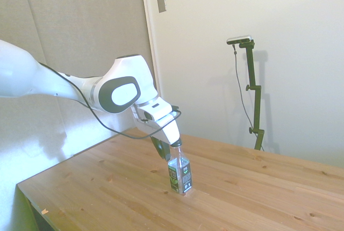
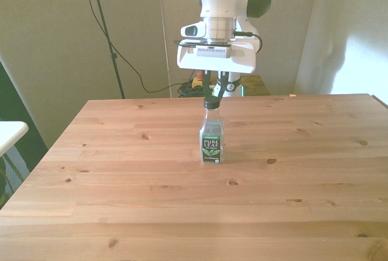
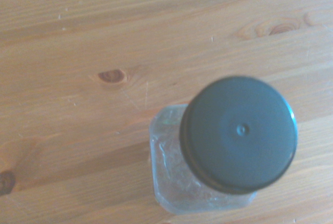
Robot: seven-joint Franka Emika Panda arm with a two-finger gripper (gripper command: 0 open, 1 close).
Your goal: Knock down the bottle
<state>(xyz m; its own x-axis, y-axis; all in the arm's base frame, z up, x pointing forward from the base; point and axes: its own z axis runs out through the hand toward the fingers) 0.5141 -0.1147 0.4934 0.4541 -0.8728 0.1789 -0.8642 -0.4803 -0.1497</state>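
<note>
Arm (image 1: pixel 80 88) reaches low, fingers (image 2: pixel 222 88) pointing down, narrowly parted.

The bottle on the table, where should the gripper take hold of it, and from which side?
Grip the bottle at the neck just under its dark cap, coming straight down from above. It stands upright and alone on the table, its body looks wide and squarish, and the gripper already hangs right over the cap.

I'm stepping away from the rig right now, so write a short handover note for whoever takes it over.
Gripper: at the bottle's cap, fingers slightly apart; cannot tell whether they touch it.
Bottle: clear, dark cap, dark label; standing upright near the middle of the table.
Done: gripper brought to the bottle's top.
Left: tip the bottle over; it is not yet knocked down.
</note>
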